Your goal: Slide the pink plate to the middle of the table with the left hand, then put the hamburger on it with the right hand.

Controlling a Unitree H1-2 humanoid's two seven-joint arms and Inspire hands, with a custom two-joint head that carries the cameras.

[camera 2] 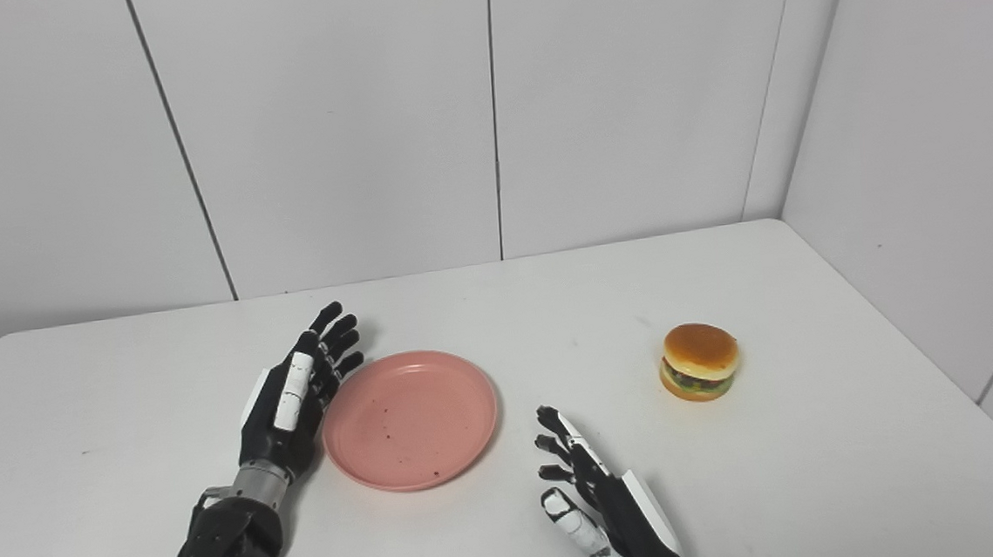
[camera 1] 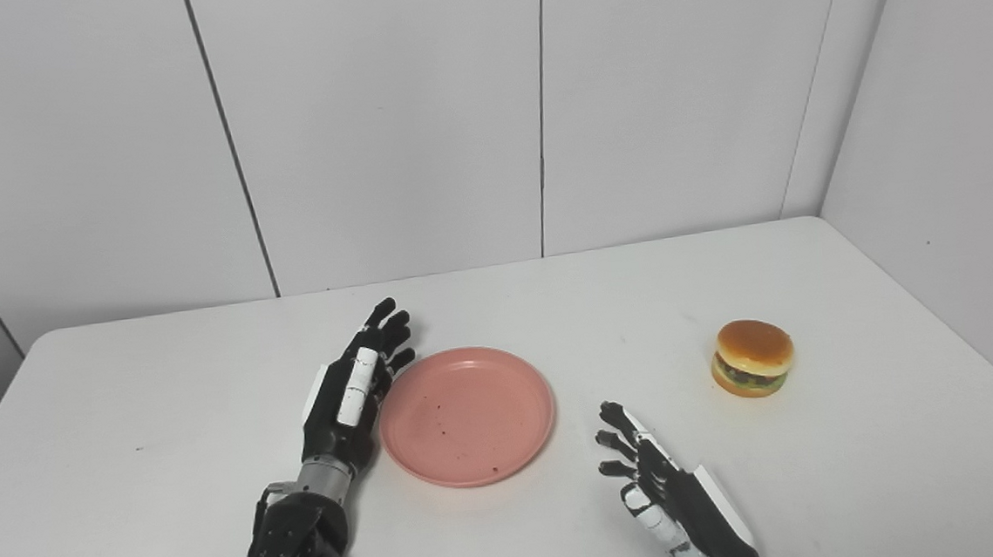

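Your left hand (camera 1: pixel 349 401) is resting open, fingers spread, flat against the left rim of the pink plate (camera 1: pixel 468 415), which is sitting near the table's (camera 1: pixel 165 406) middle. Your right hand (camera 1: pixel 650 477) is waiting open and empty; the hamburger (camera 1: pixel 753 357) is lying beyond it, further right, well apart.

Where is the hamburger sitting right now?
The toy hamburger with tan bun sits on the right side of the white table, clear of the round pink plate, beyond and to the right of the open right hand.
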